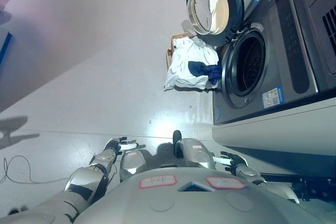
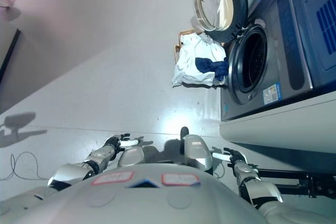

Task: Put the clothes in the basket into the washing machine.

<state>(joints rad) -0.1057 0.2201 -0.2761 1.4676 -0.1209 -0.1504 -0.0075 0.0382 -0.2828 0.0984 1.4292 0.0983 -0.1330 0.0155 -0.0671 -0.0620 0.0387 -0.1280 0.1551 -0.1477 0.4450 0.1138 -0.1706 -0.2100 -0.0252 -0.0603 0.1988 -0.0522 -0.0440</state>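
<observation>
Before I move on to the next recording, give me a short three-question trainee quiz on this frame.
1. True or false: the washing machine door is shut.
2. Where does the dark blue garment lie? A) on the white clothes piled on the basket, next to the drum opening; B) inside the drum; C) in the left hand.
3. Fill in: the right hand is holding ____.

Key
1. False: the door is swung open.
2. A.
3. Nothing: both hands hang low by the robot, far from the clothes, fingers relaxed.
</observation>
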